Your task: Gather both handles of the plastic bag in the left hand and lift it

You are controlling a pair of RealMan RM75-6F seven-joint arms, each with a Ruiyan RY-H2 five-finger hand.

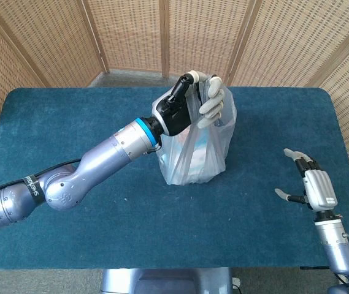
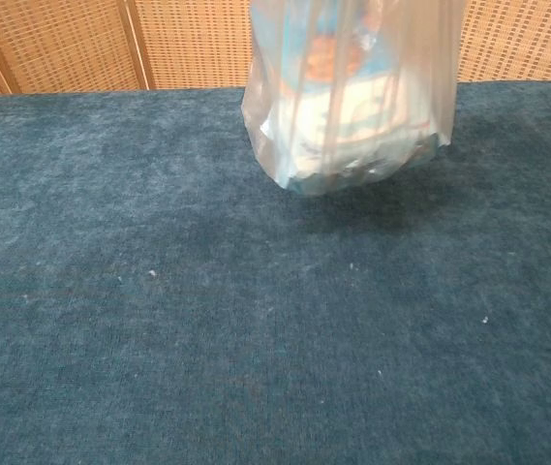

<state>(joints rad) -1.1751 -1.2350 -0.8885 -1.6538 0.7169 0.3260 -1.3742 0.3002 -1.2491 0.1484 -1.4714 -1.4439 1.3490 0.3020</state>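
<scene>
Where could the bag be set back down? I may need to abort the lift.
Bare blue cloth lies under and in front of the bag, and all along the table left of it beyond the left hand and its arm. Tighter at the right edge, where the open right hand hovers.

The bag (image 1: pixel 195 147) hangs over the middle of the table (image 1: pixel 70 110), towards the far edge, with its bottom off the cloth. Its handles (image 1: pixel 197 92) are gathered at the top in the left hand (image 1: pixel 192 101), whose arm reaches in from the near left. A package (image 2: pixel 352 97) sits inside the bag. The right hand (image 1: pixel 312 187) hovers near the right edge of the table, well apart from the bag. A screen (image 1: pixel 162 30) stands behind the far edge.
</scene>
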